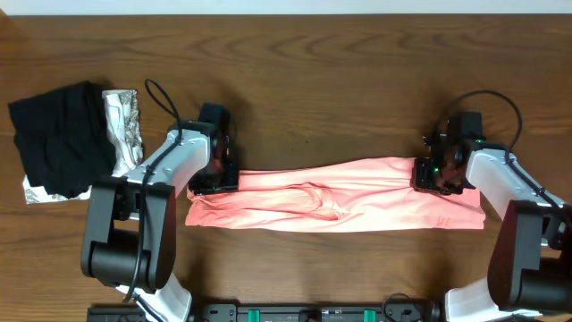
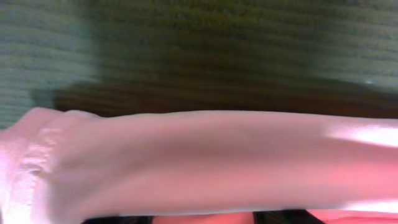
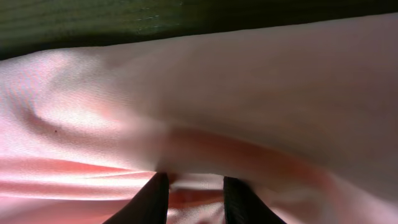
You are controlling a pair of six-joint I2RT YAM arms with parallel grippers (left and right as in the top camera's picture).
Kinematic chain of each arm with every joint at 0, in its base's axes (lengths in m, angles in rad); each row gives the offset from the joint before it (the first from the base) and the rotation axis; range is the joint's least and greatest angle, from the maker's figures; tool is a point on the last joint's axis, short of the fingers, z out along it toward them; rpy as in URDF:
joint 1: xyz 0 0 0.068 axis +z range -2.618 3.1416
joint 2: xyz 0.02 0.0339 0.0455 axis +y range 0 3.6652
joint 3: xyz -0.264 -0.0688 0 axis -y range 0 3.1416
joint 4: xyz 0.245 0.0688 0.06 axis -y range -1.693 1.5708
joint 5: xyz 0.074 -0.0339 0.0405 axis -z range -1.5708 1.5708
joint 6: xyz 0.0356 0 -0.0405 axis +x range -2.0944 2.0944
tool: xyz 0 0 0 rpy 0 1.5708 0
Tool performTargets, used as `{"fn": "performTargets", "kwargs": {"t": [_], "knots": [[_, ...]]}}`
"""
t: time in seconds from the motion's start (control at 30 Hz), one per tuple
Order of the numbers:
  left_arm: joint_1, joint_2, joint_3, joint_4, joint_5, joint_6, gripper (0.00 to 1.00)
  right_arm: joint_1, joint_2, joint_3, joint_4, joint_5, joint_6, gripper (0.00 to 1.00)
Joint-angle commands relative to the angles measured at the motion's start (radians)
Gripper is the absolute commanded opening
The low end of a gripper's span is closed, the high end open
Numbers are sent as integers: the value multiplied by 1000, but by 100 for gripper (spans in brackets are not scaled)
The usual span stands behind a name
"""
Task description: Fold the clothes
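Robot lab setup
A cabled left arm [image 1: 134,219] and right arm [image 1: 527,241] are mounted at a wood-grain table [image 1: 340,72].

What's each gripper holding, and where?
Right gripper pinches the pink T-shirt at its right end; the left gripper is opening at the left end, not gripping it.
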Motion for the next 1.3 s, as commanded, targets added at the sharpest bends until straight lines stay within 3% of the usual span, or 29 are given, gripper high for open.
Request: {"fn": "performTargets", "kwargs": {"t": [0.0,0.23,0.5,0.67,0.9,1.27], "knots": [[6,11,16,11,-61,-6,55,-27,34,-32,2,99,-10,30],[6,-101,51,11,-62,-5,59,-27,34,-32,-4,100,-9,31],[14,-257,51,-37,-140,-6,71,-27,34,-32,-3,100,-10,31],[77,-253,36,-75,-124,-6,78,-27,34,-32,-3,100,-10,31],[178,-245,-20,-63,32,-6,82,-27,34,-32,-2,100,-10,31],[187,-137,-66,-47,113,10,85,-27,34,-32,-5,100,-10,32]]}}
